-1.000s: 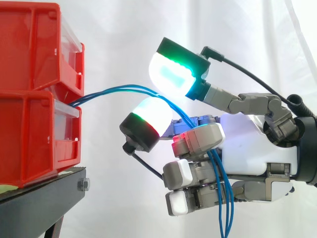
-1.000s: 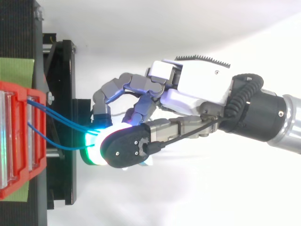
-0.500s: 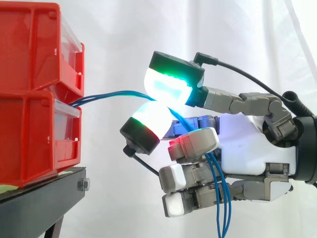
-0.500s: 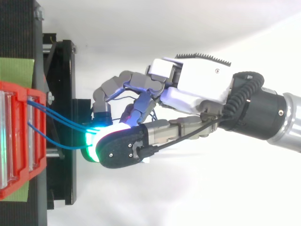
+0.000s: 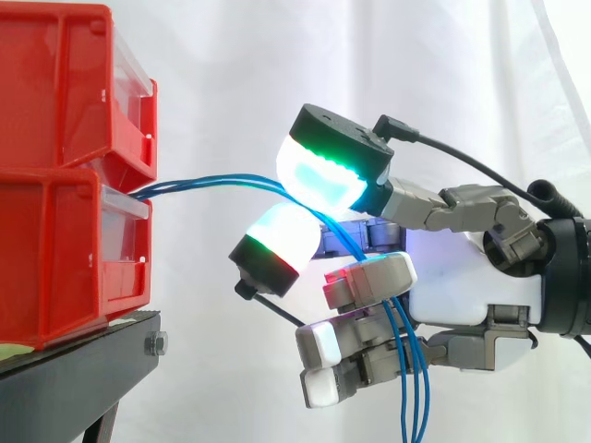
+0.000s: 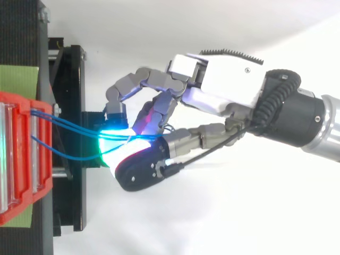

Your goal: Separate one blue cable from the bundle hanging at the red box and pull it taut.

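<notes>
Side view: blue cables (image 5: 217, 179) come out of the stacked red boxes (image 5: 55, 231) into the hand (image 5: 471, 286). They're pinched between two glowing pads (image 5: 319, 171), then dangle past its curled fingers. Top view: the hand (image 6: 228, 85) sits just off the black stand (image 6: 71, 69), fingers clamped on those cables.

Several thin blue cables (image 5: 212, 181) come out of the front of the stacked red plastic box (image 5: 65, 249), which stands well apart from the hand (image 5: 462, 286), straight ahead of its fingertips. They run in a shallow arch to the hand and pass between its two glowing pads. From there they bend down and hang slack along the palm, behind the curled fingers. In the top view, one strand (image 6: 69, 157) bows loosely away from the other two.
</notes>
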Robot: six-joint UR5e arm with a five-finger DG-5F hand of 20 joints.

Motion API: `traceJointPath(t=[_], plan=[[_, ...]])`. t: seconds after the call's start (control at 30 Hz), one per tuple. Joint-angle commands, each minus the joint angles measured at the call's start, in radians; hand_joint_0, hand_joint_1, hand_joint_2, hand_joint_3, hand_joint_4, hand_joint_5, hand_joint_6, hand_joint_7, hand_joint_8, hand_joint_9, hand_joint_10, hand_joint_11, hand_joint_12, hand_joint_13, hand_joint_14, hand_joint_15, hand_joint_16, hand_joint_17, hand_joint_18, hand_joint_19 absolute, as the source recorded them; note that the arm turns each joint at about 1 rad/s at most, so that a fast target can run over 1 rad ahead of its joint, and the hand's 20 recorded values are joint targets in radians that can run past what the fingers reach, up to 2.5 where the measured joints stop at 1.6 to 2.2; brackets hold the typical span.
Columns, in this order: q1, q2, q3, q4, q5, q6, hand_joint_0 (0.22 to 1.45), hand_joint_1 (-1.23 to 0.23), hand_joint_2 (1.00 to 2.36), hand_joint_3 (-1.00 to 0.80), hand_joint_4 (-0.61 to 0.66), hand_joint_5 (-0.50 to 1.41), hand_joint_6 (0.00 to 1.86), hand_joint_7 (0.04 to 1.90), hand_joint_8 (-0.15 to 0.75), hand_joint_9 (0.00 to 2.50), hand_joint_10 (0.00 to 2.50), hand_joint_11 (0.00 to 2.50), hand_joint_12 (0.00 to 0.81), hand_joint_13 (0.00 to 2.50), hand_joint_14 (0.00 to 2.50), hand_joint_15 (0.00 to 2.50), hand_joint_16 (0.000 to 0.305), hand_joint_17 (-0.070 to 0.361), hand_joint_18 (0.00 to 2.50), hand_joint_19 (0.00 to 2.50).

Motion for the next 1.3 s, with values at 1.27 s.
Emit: traceJointPath(t=[1.27], plan=[[-0.021,0.0,-0.002,-0.004,0.019,-0.037,0.65,-0.95,1.0,-0.5,-0.02,-0.11,0.94,1.16,0.312,1.44,0.01,1.43,0.332,1.13,0.03,0.79,0.04,0.091,0.79,0.66]])
